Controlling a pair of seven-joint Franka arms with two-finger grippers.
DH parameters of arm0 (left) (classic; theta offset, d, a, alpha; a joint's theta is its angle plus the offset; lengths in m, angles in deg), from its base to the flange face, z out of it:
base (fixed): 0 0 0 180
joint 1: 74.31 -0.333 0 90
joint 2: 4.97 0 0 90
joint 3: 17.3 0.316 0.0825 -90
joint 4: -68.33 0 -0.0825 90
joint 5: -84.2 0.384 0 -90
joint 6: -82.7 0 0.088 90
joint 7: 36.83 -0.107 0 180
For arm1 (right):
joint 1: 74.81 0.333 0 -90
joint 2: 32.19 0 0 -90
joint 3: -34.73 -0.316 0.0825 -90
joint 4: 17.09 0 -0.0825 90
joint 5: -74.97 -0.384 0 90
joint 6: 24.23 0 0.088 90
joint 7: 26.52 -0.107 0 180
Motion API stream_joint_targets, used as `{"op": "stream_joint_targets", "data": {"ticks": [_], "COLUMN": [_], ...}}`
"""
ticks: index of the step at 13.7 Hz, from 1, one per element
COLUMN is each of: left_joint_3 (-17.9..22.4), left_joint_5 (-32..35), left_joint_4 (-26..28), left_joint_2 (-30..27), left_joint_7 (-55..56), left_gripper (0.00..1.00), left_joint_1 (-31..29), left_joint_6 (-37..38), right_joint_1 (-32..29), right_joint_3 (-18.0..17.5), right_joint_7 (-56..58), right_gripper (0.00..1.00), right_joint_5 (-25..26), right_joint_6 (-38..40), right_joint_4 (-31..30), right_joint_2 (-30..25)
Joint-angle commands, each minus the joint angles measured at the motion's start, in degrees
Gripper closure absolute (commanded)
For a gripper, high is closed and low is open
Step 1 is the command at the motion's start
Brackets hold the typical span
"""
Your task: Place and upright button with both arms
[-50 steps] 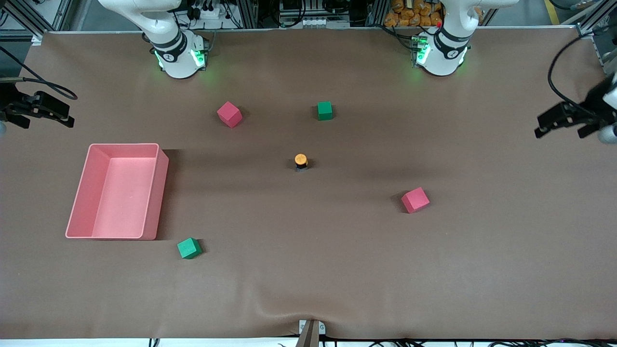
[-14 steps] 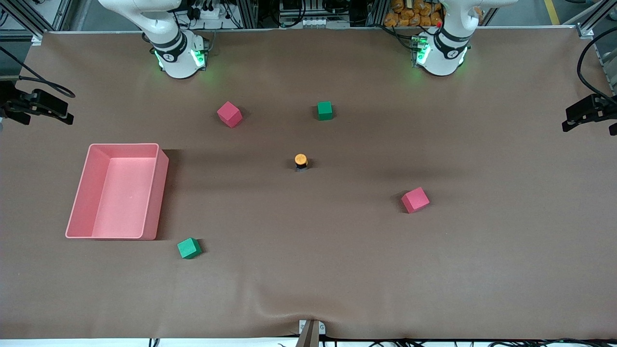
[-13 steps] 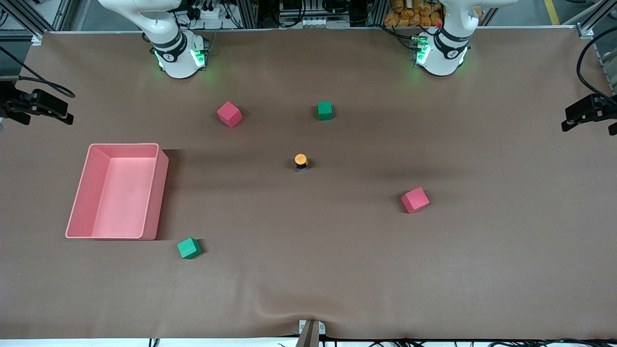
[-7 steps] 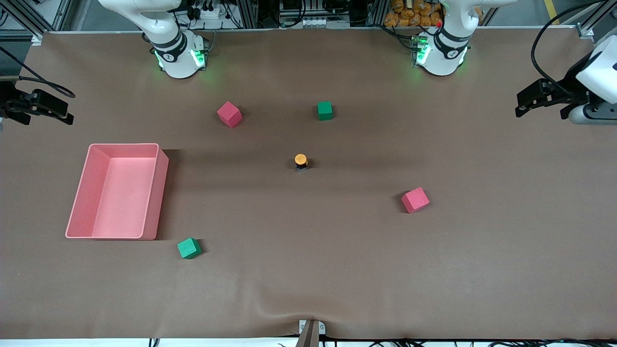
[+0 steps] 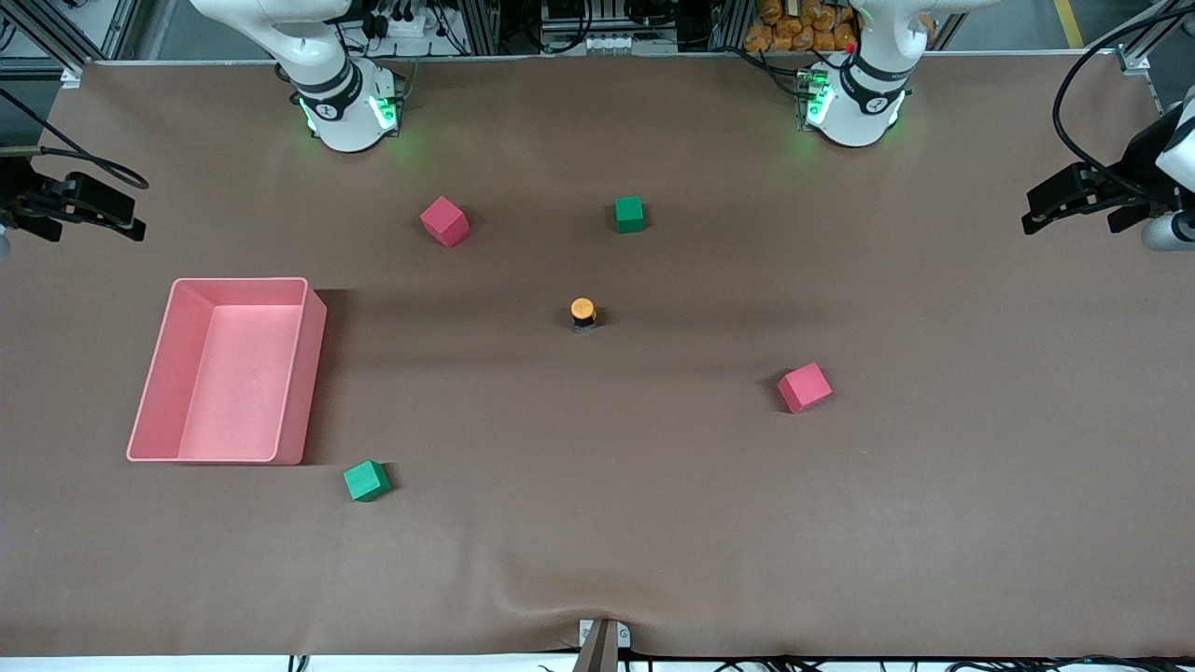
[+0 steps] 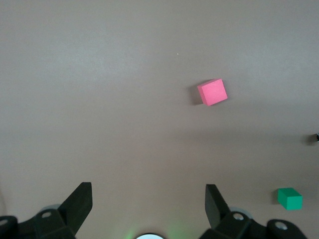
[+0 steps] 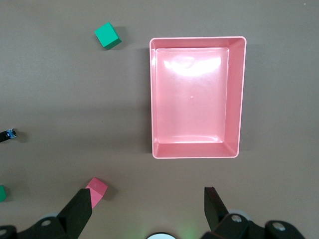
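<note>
The button (image 5: pixel 583 313) stands on the brown table near its middle, orange cap up on a short black body. In the right wrist view the button (image 7: pixel 7 134) is a small dark shape at the picture's edge. My left gripper (image 5: pixel 1047 211) hangs open and empty over the left arm's end of the table, well away from the button. In its own view the left gripper (image 6: pixel 148 198) has only bare table between its fingers. My right gripper (image 5: pixel 131 217) waits open and empty over the right arm's end, and in its own view the right gripper (image 7: pixel 147 200) frames bare table.
A pink bin (image 5: pixel 314 373) sits toward the right arm's end, seen in the right wrist view as the bin (image 7: pixel 197 39). Two red cubes (image 5: pixel 444 221) (image 5: pixel 804 387) and two green cubes (image 5: pixel 629 214) (image 5: pixel 366 481) lie scattered around the button.
The left gripper swung in from the table's end toward the middle, then drew back a little. The right arm, the button and the cubes have stayed put.
</note>
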Motion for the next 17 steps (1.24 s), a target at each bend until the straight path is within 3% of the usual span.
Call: {"op": "stream_joint_targets", "data": {"ticks": [1, 8, 17], "left_joint_3": [-0.26, -0.7, -0.7], "left_joint_5": [-0.14, 4.58, 4.61], "left_joint_4": [-0.41, -0.24, -0.33], "left_joint_2": [0.23, 0.67, 1.03], "left_joint_7": [0.9, 0.02, -1.03], "left_gripper": [0.0, 0.0, 0.0], "left_joint_1": [-0.28, -0.37, -0.45], "left_joint_6": [-0.68, -1.82, -1.82], "right_joint_1": [-0.21, -0.03, 0.06], "right_joint_3": [-0.15, -0.15, -0.23], "right_joint_7": [-0.07, -0.25, -0.34], "right_gripper": [0.0, 0.0, 0.0], "right_joint_5": [-0.91, -0.91, -0.91], "right_joint_6": [0.42, 0.6, 0.34], "right_joint_4": [-0.4, -0.4, -0.4], "right_joint_2": [-0.55, -0.55, -0.46]}}
